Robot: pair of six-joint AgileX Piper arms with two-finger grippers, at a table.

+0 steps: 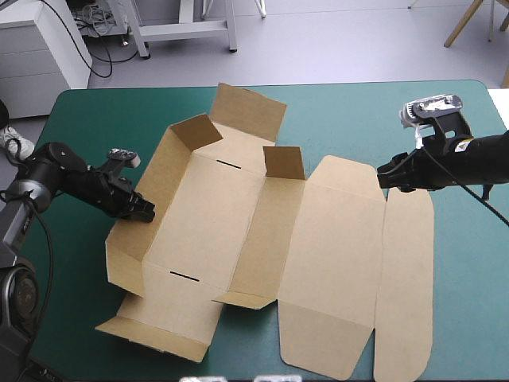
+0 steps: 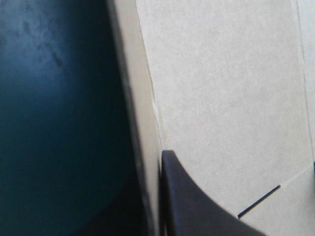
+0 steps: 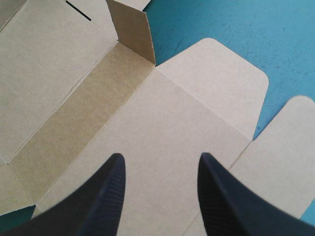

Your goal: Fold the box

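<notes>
You have only the tabletop [image 1: 358,111] to look at, under its teal-green cover [image 1: 469,263]. In the high view the cover shows bare along the far edge at 12 o'clock, in a wide strip at 3 o'clock and a narrower one at 9 o'clock. Its far corners, at 10 and 2 o'clock, are rounded. The right wrist view shows you small dark specks [image 3: 173,47] on it.

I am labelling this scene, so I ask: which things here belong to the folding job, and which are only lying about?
Job: brown box; left end effector, shut on its raised wall; right end effector, open above the lid.
Not the job: teal-green cover.
</notes>
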